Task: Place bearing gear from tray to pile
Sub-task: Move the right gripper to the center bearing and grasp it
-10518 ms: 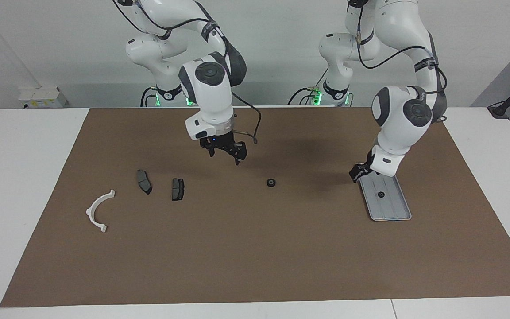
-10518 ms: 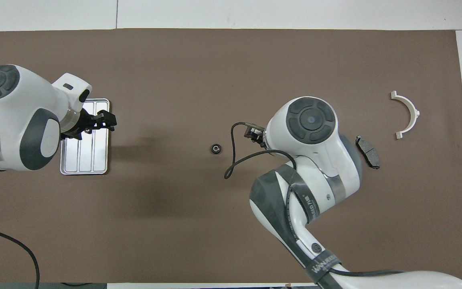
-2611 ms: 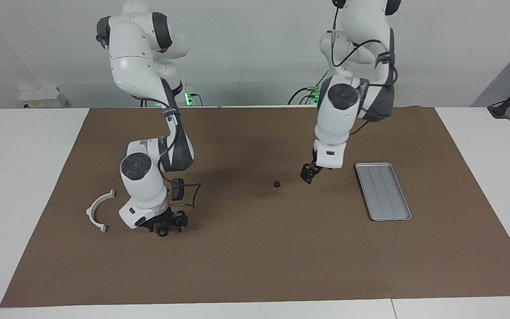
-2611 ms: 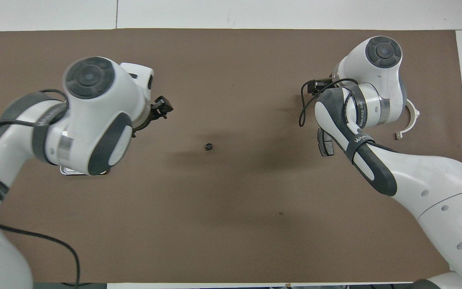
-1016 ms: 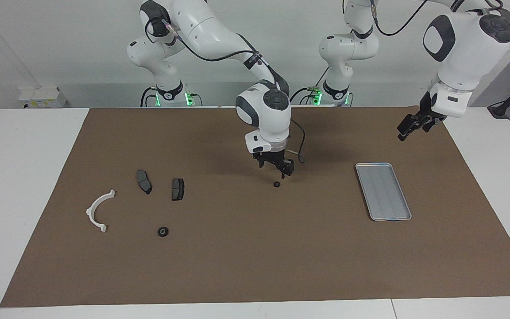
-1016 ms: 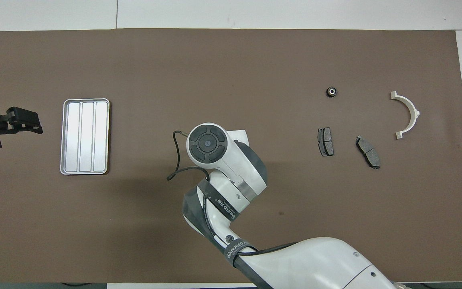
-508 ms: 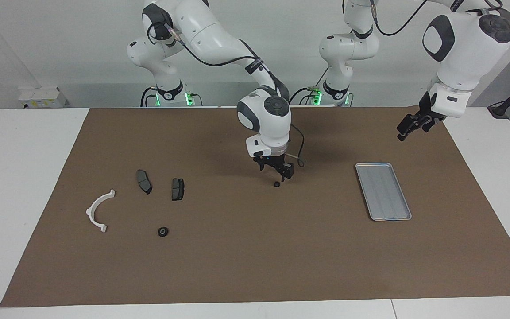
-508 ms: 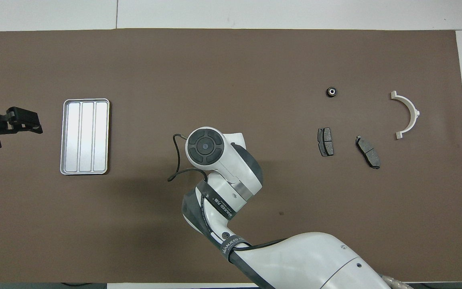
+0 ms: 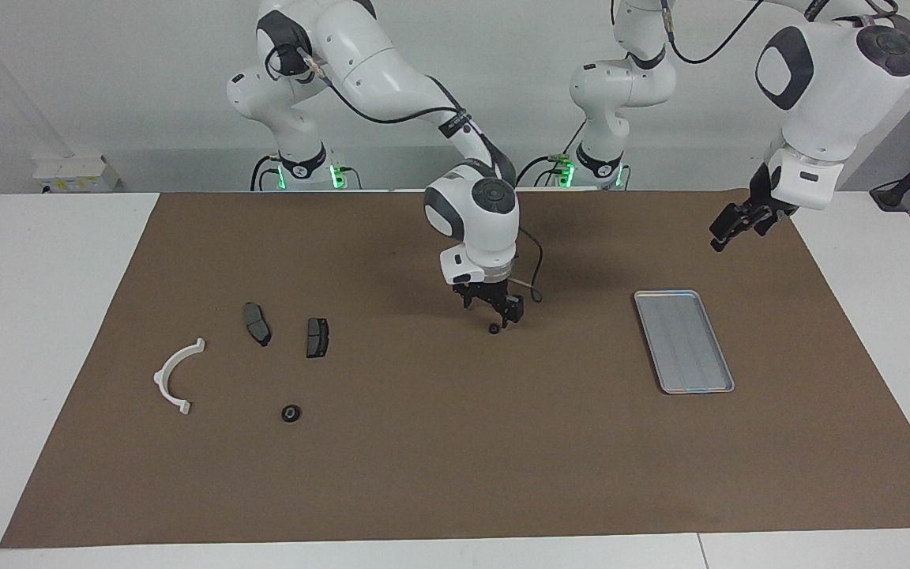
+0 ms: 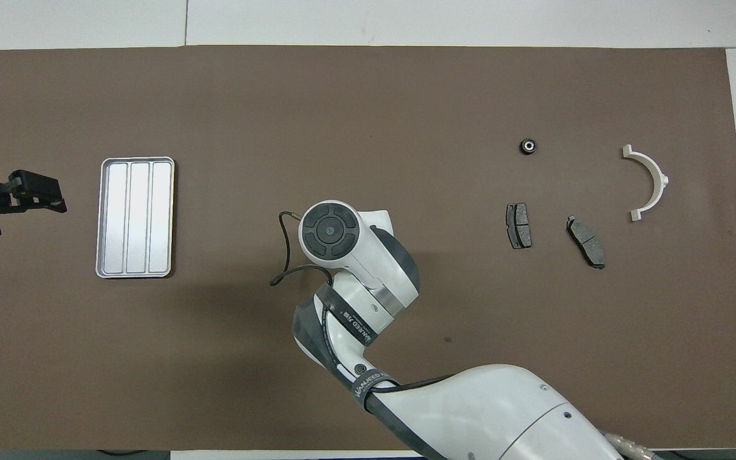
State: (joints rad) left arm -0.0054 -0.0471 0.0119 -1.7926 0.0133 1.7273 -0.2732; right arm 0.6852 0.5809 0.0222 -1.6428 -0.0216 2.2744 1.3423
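The silver tray (image 9: 684,340) lies empty toward the left arm's end; it also shows in the overhead view (image 10: 135,217). A small black bearing gear (image 9: 494,329) lies on the mat's middle. My right gripper (image 9: 496,316) hangs open just over it, jaws either side; the right arm hides this gear in the overhead view. The pile lies toward the right arm's end: white half-ring bracket (image 9: 178,375), two brake pads (image 9: 257,323) (image 9: 317,337), and another bearing gear (image 9: 290,412) beside them. My left gripper (image 9: 739,224) waits, raised and open, over the mat's edge by the tray.
A brown mat (image 9: 455,474) covers the table, with white table top (image 9: 36,316) around it. The right arm's elbow and cable (image 10: 282,255) hang over the mat's middle. In the overhead view the pile's gear (image 10: 528,146) lies farther from the robots than the pads (image 10: 519,225).
My right gripper has come down lower over the gear in the mat's middle. The left arm has moved up and aside. Before that, a gear was set down by the pile.
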